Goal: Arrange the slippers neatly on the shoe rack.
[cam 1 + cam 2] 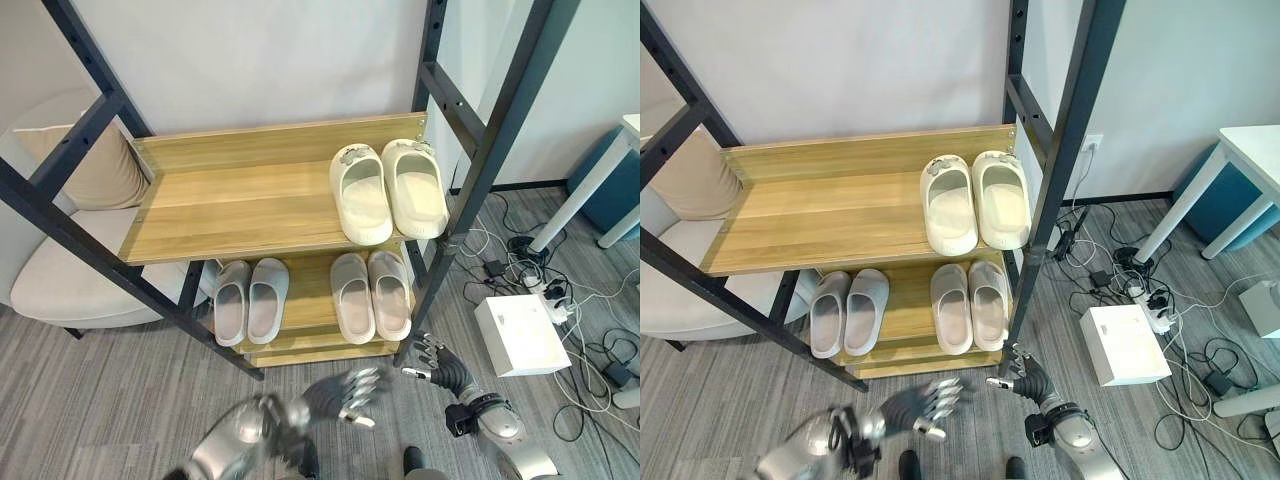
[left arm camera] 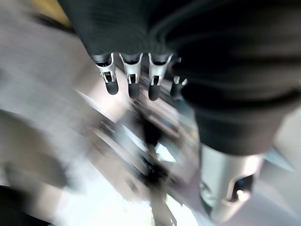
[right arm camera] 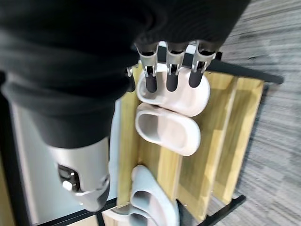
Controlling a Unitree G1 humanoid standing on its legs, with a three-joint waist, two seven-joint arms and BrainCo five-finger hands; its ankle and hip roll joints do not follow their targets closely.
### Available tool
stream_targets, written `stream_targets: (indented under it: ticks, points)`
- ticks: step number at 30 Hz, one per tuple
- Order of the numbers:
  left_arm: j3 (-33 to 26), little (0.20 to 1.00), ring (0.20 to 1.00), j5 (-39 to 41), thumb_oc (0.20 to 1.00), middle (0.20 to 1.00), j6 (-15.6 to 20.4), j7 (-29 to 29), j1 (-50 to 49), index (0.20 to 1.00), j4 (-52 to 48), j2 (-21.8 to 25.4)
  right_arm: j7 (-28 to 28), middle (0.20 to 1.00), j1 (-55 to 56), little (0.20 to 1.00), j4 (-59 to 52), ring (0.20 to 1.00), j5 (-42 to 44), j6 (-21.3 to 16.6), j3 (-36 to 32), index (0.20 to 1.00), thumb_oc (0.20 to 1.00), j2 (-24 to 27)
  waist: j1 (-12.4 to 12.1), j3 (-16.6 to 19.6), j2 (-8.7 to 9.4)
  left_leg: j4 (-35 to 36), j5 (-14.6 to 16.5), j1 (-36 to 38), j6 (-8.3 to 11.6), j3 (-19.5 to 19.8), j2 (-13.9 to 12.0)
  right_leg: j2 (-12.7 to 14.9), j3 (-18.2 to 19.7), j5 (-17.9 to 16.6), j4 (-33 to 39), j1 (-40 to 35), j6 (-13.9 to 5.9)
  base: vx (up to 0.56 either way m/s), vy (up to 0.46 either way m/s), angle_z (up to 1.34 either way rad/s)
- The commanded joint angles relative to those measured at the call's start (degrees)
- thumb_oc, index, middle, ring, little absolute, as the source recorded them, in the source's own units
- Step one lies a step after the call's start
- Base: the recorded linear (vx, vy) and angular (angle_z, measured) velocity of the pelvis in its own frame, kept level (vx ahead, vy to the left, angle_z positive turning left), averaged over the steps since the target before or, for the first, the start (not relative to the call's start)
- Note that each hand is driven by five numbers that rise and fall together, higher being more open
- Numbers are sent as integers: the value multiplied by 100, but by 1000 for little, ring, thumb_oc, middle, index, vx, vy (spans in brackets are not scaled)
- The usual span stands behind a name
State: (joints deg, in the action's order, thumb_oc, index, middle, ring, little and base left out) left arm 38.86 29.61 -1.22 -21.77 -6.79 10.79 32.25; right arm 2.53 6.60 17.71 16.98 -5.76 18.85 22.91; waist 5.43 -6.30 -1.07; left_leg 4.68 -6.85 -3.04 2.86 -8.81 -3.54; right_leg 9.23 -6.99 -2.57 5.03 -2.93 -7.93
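Left eye view: shoe rack point(image 1: 250, 210) with wooden shelves in a black frame; cream slippers point(image 1: 388, 190) side by side at the right end of the top shelf, toes pointing in, touching each other; lower shelf carries two grey pairs, left grey pair point(image 1: 249, 300) and right grey pair point(image 1: 370, 295), each pair neat, a gap between the pairs; rest of the top shelf bare wood; left robot hand point(image 1: 345, 393) low over the carpet in front of the rack, fingers straight and loose, holding nothing; right robot hand point(image 1: 438, 362) just beside the rack's front right leg, fingers relaxed, empty; right wrist view: its fingers point(image 3: 170, 77) extended over the right grey pair on the lower shelf, not touching; left wrist view: fingers point(image 2: 133, 80) straight, background too smeared to read; white box point(image 1: 520, 335) and cables on the floor right of the rack; cushioned chair point(image 1: 70, 270) behind the rack's left side.
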Motion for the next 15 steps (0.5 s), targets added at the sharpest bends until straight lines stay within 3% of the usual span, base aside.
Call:
stream_targets:
  ticks: [1, 2, 7, 15]
  points:
    - [-885, 1000, 1000, -134, 1000, 1000, 472, 728, 477, 1000, -559, -619, -216, 1000, -73, 1000, -229, 1000, 75, -236, -167, 1000, 1000, -208, -34, -44, 59, 32, 643, 383, 110, 91, -275, -2, -165, 144, -3, 160, -145, 0, 0, 0]
    - [-1221, 1000, 1000, -134, 1000, 1000, 535, 1130, 318, 1000, -186, -899, -335, 1000, -62, 1000, -139, 1000, 29, -236, -221, 1000, 1000, -281, -58, -42, 85, 32, 637, 391, 103, 92, -274, -4, -164, 145, -3, 149, -130, 0, 0, 0]
    - [-1964, 1000, 1000, -215, 1000, 1000, 699, 1914, 241, 1000, 555, -1354, -679, 1000, -49, 1000, 106, 1000, -113, -251, -412, 1000, 1000, -391, -92, -44, 138, 32, 621, 400, 90, 100, -276, -17, -186, 161, -3, 112, -103, 6, -5, 3]
    - [-2598, 1000, 1000, -424, 1000, 1000, 807, 2324, 161, 1000, 970, -1526, -896, 1000, -23, 1000, 238, 1000, -153, -254, -660, 1000, 1000, -514, -110, -35, 160, 32, 632, 457, 100, 63, -309, -17, -191, 189, -3, 78, -91, 4, -4, -1]
